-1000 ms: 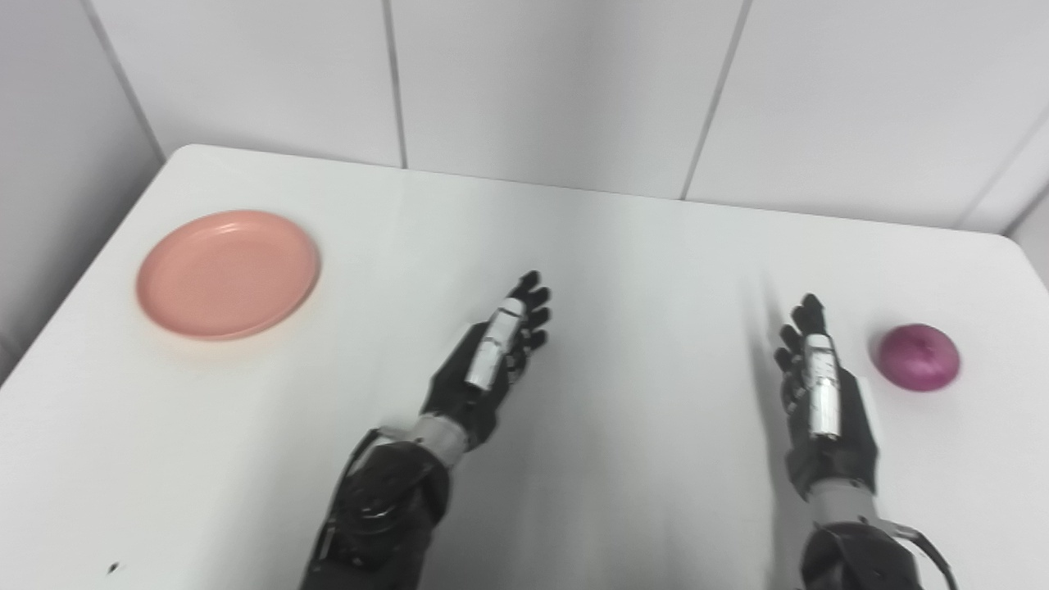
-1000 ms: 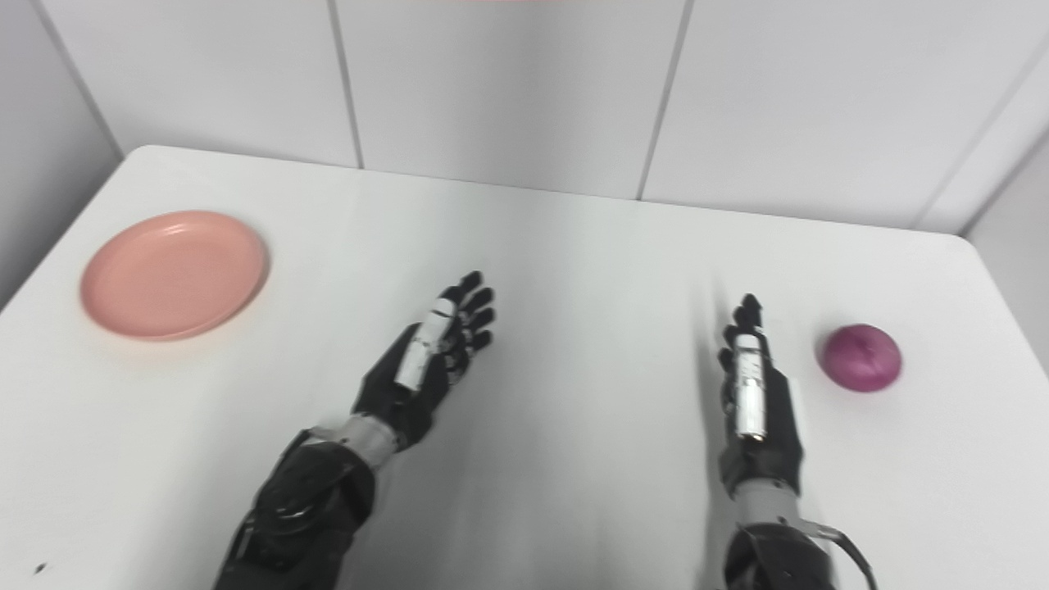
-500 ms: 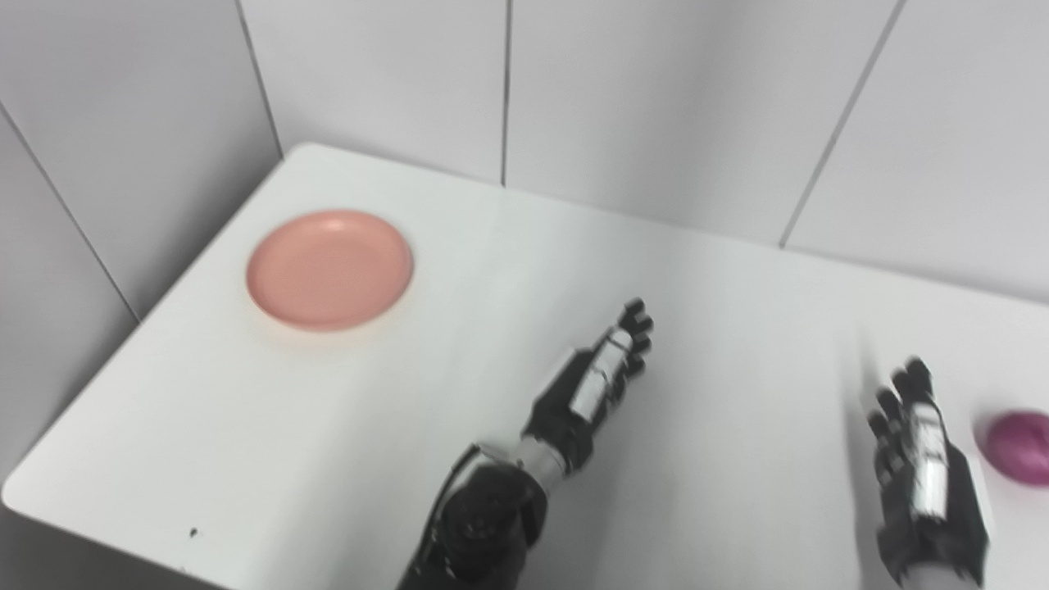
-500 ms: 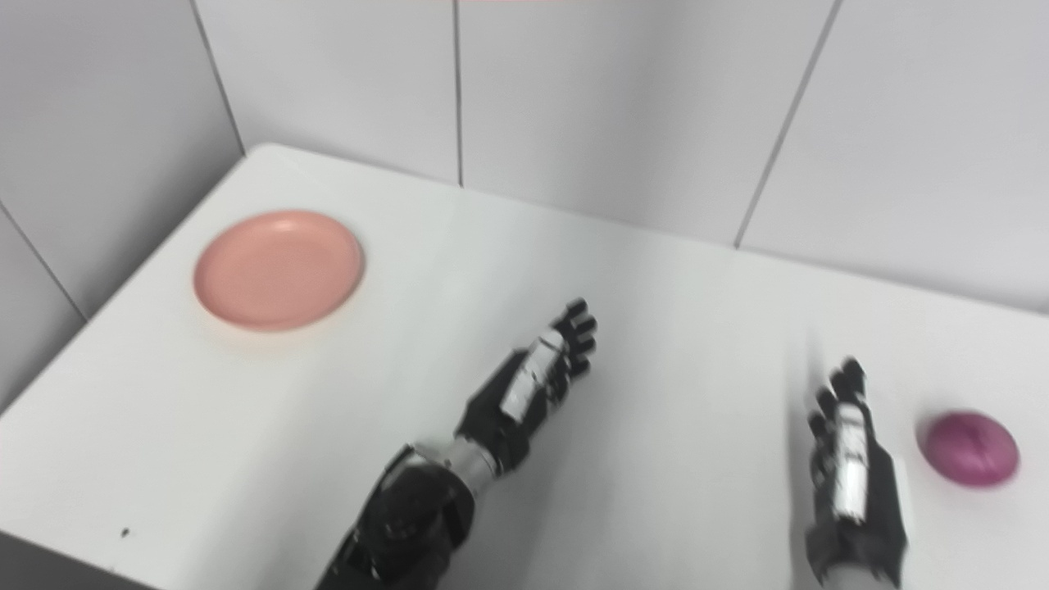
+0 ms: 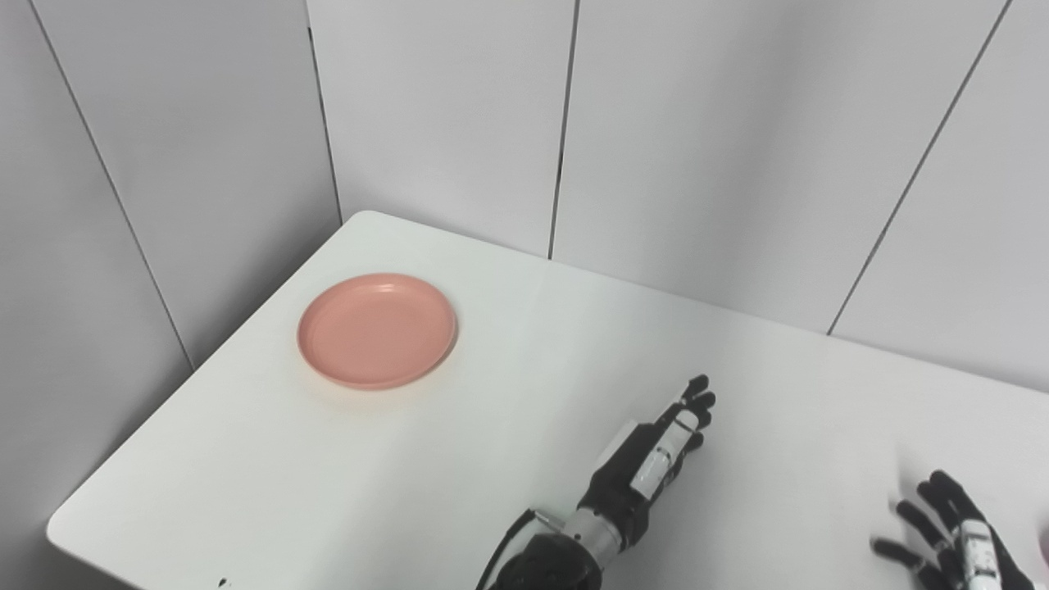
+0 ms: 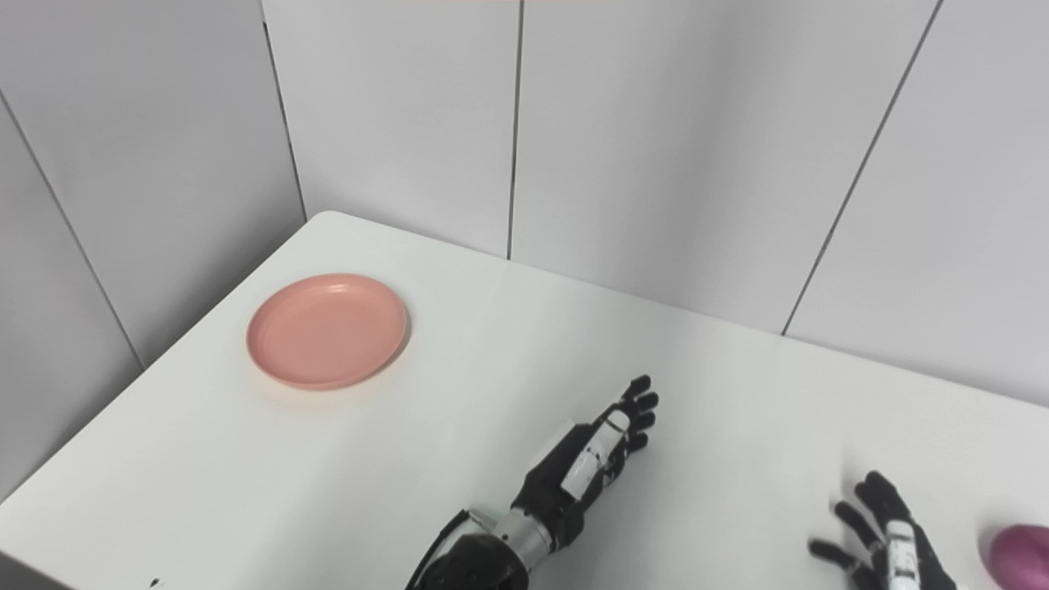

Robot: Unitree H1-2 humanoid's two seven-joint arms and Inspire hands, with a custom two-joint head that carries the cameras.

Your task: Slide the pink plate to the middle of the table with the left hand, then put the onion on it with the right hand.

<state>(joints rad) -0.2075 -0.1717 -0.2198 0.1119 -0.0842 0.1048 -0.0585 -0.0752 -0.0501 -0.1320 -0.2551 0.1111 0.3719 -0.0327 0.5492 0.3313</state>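
A white table (image 5: 508, 426) is seen running from the lower left of the frame toward the right edge, with grey wall panels (image 5: 442, 123) behind it and along its left side. The pink plate (image 5: 376, 330) is found in the left-centre of the frame, lying flat near the table's far left corner, with nothing on it. The left hand (image 5: 651, 463) is seen in the lower middle of the frame, well apart from the plate; its fingers are stretched out and slightly spread, nothing is held, and they are pointed toward the upper right. Only bare tabletop is seen between this hand and the plate. The right hand (image 6: 885, 541) is placed at the lower right edge of the frame, partly cut off; its fingers are spread apart and nothing is gripped. The onion (image 6: 1020, 557), purple, is seen only as a sliver at the lower right edge in the left eye view, near the right hand but not touched by it. A small dark speck (image 5: 222, 583) is noted on the table near the bottom edge, left of the left arm.
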